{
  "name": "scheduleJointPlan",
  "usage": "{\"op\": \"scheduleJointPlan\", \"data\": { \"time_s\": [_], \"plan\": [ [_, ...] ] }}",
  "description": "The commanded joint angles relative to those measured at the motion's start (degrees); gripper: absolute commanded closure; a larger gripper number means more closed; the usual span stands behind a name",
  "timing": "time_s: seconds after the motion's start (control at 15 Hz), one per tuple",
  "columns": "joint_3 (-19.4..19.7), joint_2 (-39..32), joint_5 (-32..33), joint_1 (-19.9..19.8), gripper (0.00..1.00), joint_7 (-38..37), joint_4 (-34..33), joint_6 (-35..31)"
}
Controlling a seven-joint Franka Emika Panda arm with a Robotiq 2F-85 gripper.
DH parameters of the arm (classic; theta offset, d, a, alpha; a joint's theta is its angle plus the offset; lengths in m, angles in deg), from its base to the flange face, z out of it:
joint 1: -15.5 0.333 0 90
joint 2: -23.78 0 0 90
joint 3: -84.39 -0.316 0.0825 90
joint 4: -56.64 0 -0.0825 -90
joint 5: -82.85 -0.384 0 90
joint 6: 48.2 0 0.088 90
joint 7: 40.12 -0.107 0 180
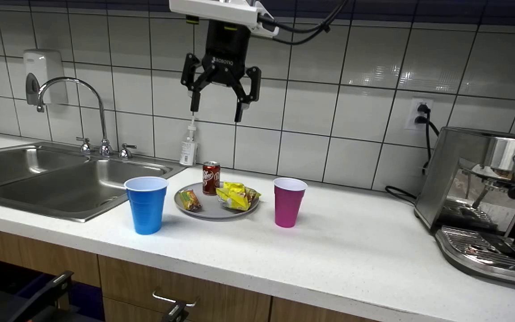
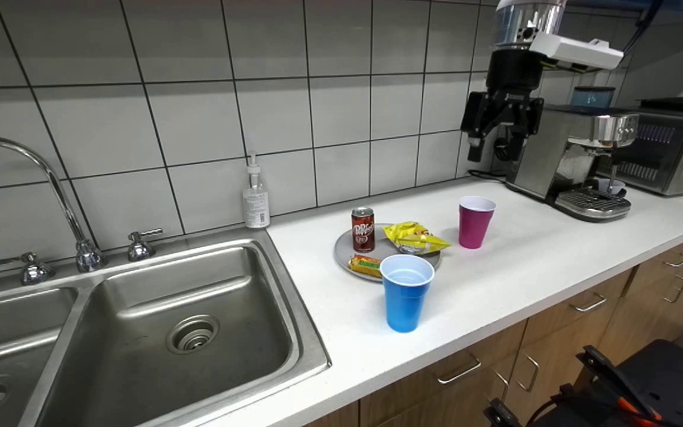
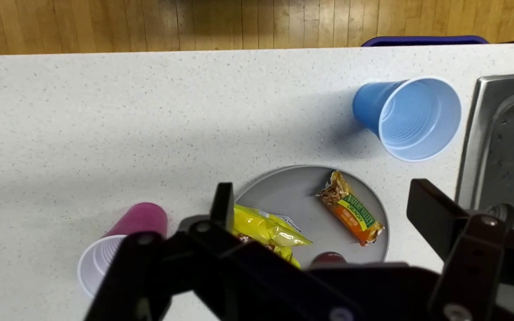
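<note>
My gripper (image 1: 217,112) (image 2: 495,154) (image 3: 321,196) is open and empty, high above the counter and apart from everything. In the wrist view a grey plate (image 3: 306,178) lies below its fingers. On the plate are a granola bar (image 3: 355,214) in a green and orange wrapper, a crumpled yellow snack bag (image 1: 235,197) (image 3: 266,227) and an upright dark red soda can (image 1: 211,179) (image 2: 363,230). In the wrist view the fingers hide most of the can and part of the bag. A blue cup (image 1: 147,210) (image 2: 405,302) and a magenta cup (image 1: 289,205) (image 2: 475,225) stand upright beside the plate.
A steel double sink (image 1: 83,179) with a curved faucet (image 1: 99,98) is set into the counter. A soap bottle (image 1: 188,150) stands by the tiled wall. An espresso machine (image 1: 476,179) and a microwave (image 2: 667,148) stand farther along. A soap dispenser (image 1: 46,74) hangs on the wall.
</note>
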Motion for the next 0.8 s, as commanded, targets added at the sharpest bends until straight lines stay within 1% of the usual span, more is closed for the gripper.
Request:
{"op": "scheduleJointPlan", "data": {
  "time_s": [0.0, 0.27, 0.6, 0.67, 0.73],
  "plan": [
    [-0.7, -5.0, -0.2, -1.1, 0.0, 1.3, -1.6, -3.9],
    [-1.0, -10.6, -0.8, -1.1, 0.0, 1.4, -3.2, -7.0],
    [-2.0, -16.8, -0.9, -1.3, 0.0, 0.7, -7.6, -7.9],
    [-2.1, -13.9, -0.4, -1.6, 0.0, 0.1, -4.4, -8.0],
    [-2.3, -14.8, -0.4, -1.7, 0.0, 0.0, -4.9, -8.0]
  ]
}}
